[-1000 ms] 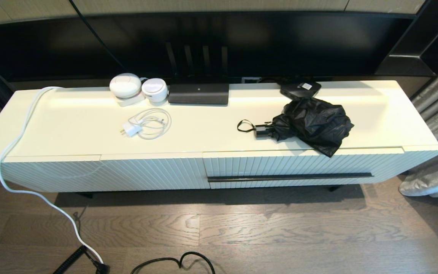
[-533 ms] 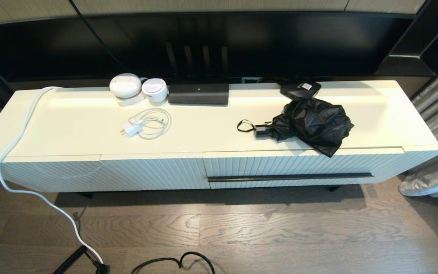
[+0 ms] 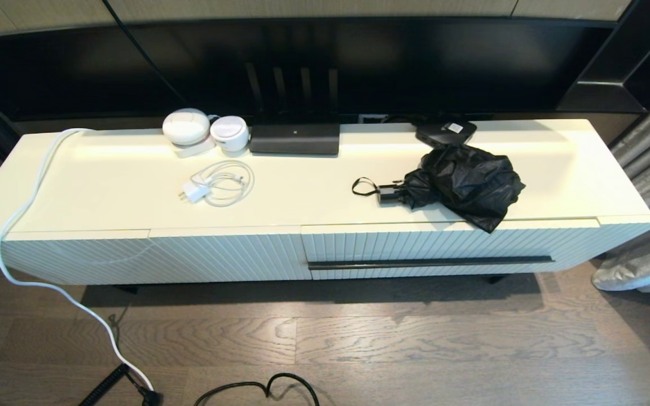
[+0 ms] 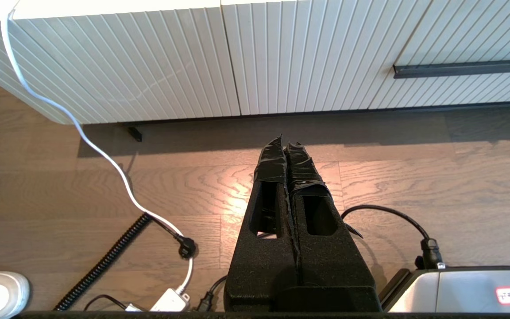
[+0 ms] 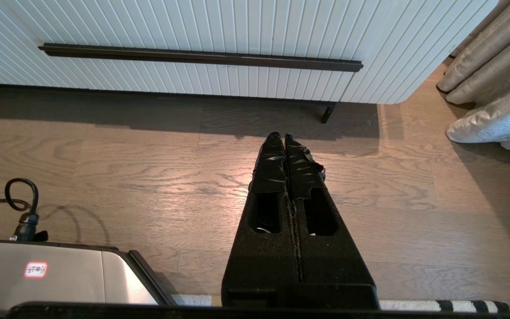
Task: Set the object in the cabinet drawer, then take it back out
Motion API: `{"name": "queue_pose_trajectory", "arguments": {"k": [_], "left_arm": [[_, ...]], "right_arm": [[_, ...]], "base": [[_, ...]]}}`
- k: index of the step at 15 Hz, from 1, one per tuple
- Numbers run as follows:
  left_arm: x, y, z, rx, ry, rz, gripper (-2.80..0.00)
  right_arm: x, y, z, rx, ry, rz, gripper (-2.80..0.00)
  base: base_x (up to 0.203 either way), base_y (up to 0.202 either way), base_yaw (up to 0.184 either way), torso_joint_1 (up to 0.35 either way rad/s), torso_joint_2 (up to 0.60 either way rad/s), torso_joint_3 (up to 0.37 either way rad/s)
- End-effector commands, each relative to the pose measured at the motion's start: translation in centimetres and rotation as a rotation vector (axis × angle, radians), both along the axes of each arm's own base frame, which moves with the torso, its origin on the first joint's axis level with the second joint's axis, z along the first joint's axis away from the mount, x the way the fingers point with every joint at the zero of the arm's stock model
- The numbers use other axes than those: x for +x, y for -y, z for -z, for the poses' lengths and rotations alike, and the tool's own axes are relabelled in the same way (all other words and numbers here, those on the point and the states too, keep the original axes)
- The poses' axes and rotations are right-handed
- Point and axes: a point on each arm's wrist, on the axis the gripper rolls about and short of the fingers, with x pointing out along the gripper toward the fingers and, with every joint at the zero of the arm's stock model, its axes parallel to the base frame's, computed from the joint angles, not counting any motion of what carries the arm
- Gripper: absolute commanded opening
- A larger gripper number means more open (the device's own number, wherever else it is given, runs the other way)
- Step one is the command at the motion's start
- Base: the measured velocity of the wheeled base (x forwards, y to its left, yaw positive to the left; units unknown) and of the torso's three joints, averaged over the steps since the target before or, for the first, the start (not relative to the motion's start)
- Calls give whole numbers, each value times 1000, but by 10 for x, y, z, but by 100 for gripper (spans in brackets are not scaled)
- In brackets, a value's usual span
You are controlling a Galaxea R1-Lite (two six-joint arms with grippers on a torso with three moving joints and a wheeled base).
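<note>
Change: nothing has moved since the earlier frames.
Left hand [image 4: 285, 144]: you've got it high over the floor, facing the cabinet, fingers pressed together, empty.
Right hand [image 5: 280, 138]: same, closed and empty, facing the drawer.
Drawer [image 3: 449, 245]: fully closed, bar handle [image 3: 431, 263] untouched.
Umbrella [image 3: 460, 183]: on the cabinet top above the drawer, fabric overhanging the front edge, wrist loop [image 3: 363, 186] pointing left.
</note>
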Motion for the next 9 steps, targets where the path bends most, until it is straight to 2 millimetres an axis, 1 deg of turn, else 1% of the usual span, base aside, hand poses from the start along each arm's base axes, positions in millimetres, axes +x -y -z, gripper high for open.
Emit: {"name": "queue_pose_trajectory", "arguments": {"k": [1,9], "left_arm": [[0,0,0,0,-3,0,-280],[0,0,0,0,-3,0,-280]], "right_arm": [[0,0,0,0,-2,0,-280],[0,0,0,0,-2,0,-280]], "base": [[0,0,0,0,0,0],[0,0,0,0,0,0]]}}
